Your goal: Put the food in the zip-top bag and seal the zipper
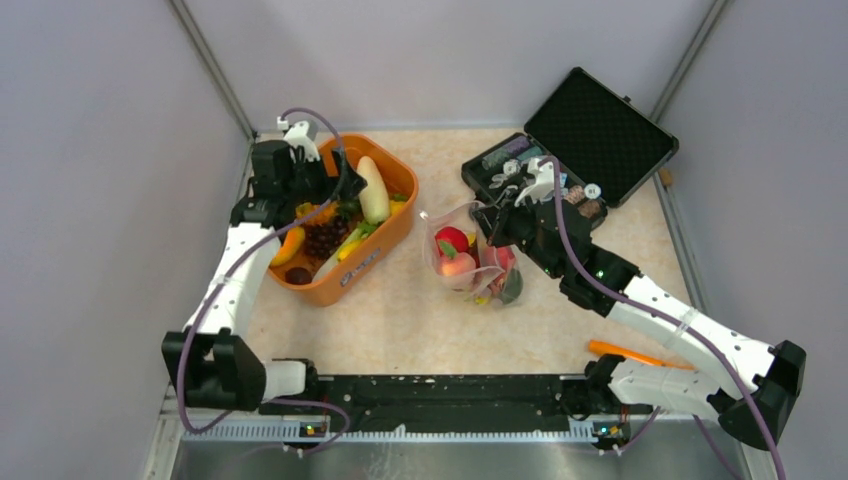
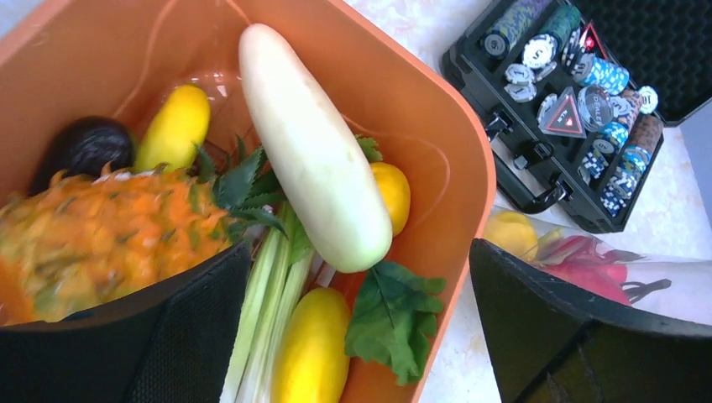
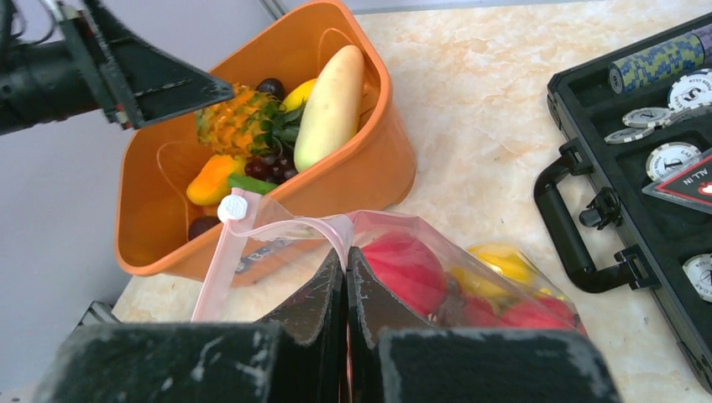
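Observation:
The zip-top bag (image 1: 470, 265) lies mid-table with a red apple (image 3: 407, 269) and yellow pieces inside. Its mouth stands up and gapes. My right gripper (image 3: 345, 256) is shut on the pink zipper (image 3: 285, 225) at the mouth edge, near a white slider (image 3: 232, 207). More food fills the orange basket (image 1: 372, 262): a pale cucumber (image 2: 312, 143), a pineapple (image 2: 101, 227), a yellow piece (image 2: 312, 348), celery and a green leaf (image 2: 395, 319). My left gripper (image 2: 359, 252) hangs open above the basket, left of the cucumber, with nothing between its fingers.
An open black case (image 1: 590, 140) holding poker chips sits at the back right, close behind the bag. An orange stick (image 1: 640, 355) lies by the right arm's base. Grey walls close in on both sides.

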